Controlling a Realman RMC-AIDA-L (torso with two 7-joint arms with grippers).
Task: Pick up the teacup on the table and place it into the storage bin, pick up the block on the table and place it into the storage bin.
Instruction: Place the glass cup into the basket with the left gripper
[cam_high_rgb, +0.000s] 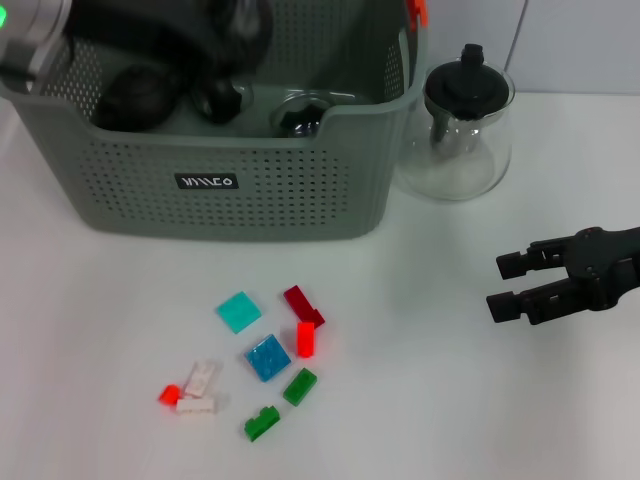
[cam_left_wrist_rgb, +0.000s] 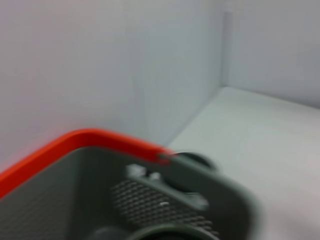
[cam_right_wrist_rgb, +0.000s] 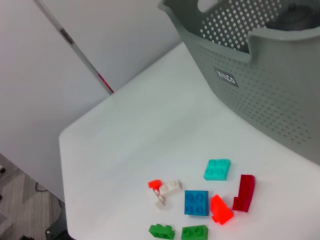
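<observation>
The grey perforated storage bin (cam_high_rgb: 230, 200) stands at the back left; it also shows in the right wrist view (cam_right_wrist_rgb: 260, 70) and the left wrist view (cam_left_wrist_rgb: 60, 200). A clear glass teacup (cam_high_rgb: 300, 112) sits inside it near the front wall. My left gripper (cam_high_rgb: 205, 80) is a dark mass above the bin, left of the teacup. Several small blocks lie on the table in front of the bin, among them a teal one (cam_high_rgb: 239, 311) (cam_right_wrist_rgb: 217, 169), a blue one (cam_high_rgb: 268, 358) (cam_right_wrist_rgb: 196, 202) and a red one (cam_high_rgb: 305, 338). My right gripper (cam_high_rgb: 503, 284) is open and empty at the right, well away from the blocks.
A clear glass teapot (cam_high_rgb: 465, 125) with a black lid stands just right of the bin. An orange handle clip (cam_high_rgb: 417, 12) sits on the bin's right rim. Dark red (cam_high_rgb: 302, 304), green (cam_high_rgb: 299, 386) and white (cam_high_rgb: 200, 378) blocks lie among the others. The table's edge (cam_right_wrist_rgb: 65, 150) is beyond the blocks.
</observation>
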